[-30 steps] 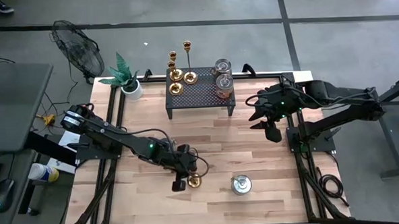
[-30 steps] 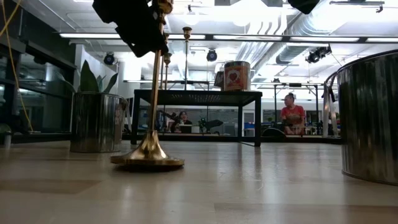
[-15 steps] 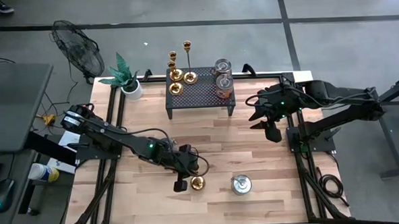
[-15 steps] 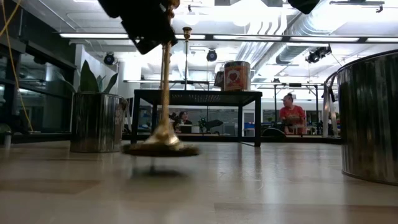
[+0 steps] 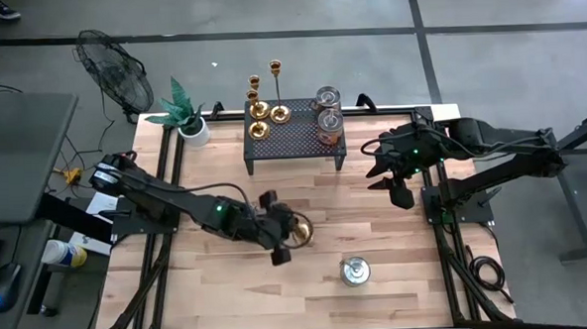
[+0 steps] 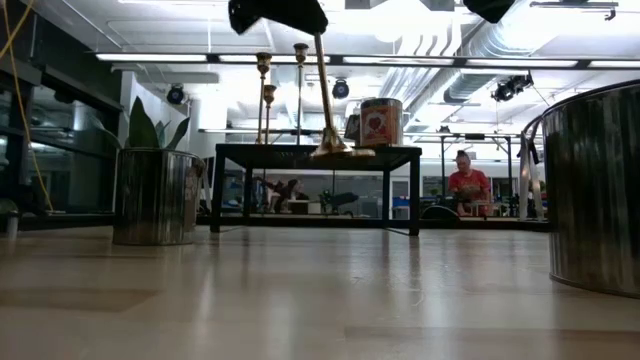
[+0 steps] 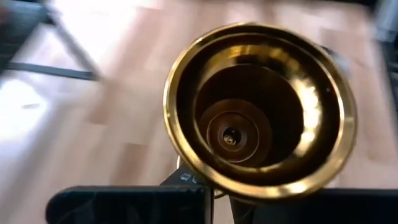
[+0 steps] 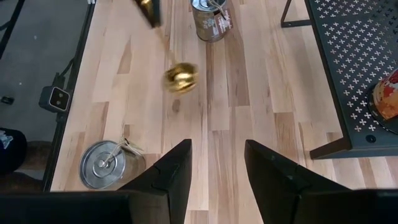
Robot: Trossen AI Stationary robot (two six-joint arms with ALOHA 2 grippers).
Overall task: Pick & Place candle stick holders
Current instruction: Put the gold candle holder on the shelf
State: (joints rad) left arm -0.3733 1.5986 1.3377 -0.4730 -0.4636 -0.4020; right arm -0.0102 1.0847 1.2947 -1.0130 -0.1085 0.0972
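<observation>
My left gripper (image 5: 275, 249) is shut on a tall gold candle stick holder (image 5: 298, 232) above the middle of the table. In the low view the holder (image 6: 323, 95) slants below the gripper (image 6: 278, 12), its round base (image 6: 340, 150) off the wood. In the left wrist view it (image 7: 258, 112) shows end-on. Three more gold holders (image 5: 259, 109) (image 5: 279, 113) (image 5: 258, 130) stand on their bases on the black rack (image 5: 292, 135). My right gripper (image 5: 394, 185) is open and empty at the table's right side (image 8: 217, 168). My left gripper pinches the upper end of the holder's slim stem (image 6: 316, 40) between its two fingers. The holder is lifted clear of the table and tilted, its base (image 5: 300, 230) swung out toward the table's far right. The gripper's own body hides the exact place of contact.
Two tins (image 5: 326, 99) (image 5: 329, 129) stand on the rack's right half. A shiny tin (image 5: 355, 271) stands on the table near the front. A potted plant (image 5: 187, 118) stands at the far left corner. Bare wood lies between the rack and the tin.
My left gripper has risen and gone a little toward the far right, lifting the holder off the table. The holder stood upright on its base; now it is clear of the wood and tipped, its base swung up toward the rack.
</observation>
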